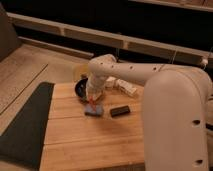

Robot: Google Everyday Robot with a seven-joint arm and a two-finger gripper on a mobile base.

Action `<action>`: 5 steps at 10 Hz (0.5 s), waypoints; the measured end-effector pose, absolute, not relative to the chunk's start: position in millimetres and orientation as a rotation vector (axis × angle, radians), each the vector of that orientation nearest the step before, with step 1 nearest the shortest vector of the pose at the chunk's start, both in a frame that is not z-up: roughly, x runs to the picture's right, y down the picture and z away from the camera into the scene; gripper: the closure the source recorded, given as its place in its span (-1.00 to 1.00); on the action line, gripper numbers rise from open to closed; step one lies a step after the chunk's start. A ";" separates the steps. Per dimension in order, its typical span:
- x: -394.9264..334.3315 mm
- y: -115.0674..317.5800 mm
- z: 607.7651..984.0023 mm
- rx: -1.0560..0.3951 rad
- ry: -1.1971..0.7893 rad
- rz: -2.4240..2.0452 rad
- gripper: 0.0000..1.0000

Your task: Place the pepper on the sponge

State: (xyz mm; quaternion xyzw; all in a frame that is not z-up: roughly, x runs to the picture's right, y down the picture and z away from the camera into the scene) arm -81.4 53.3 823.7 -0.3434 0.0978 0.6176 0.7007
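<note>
The small orange-red pepper (91, 103) hangs at the tips of my gripper (92, 101), right at the top left edge of the blue-grey sponge (95, 111). The gripper points down from the white arm and looks shut on the pepper. The sponge lies flat on the wooden table (90, 145), just in front of the dark bowl (81, 89). The arm hides part of the bowl.
A black rectangular block (120, 111) lies just right of the sponge. A small white boxy object (124, 87) sits behind it by the arm. A dark mat (25, 125) lies to the left of the table. The robot's white body (175, 125) fills the right.
</note>
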 end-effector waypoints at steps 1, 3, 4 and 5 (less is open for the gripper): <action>-80.6 61.7 830.4 -0.780 0.233 1.374 0.63; -82.1 73.9 839.7 -0.805 0.247 1.380 0.63; -82.7 78.1 842.6 -0.814 0.252 1.383 0.63; -83.2 81.0 844.3 -0.820 0.257 1.387 0.63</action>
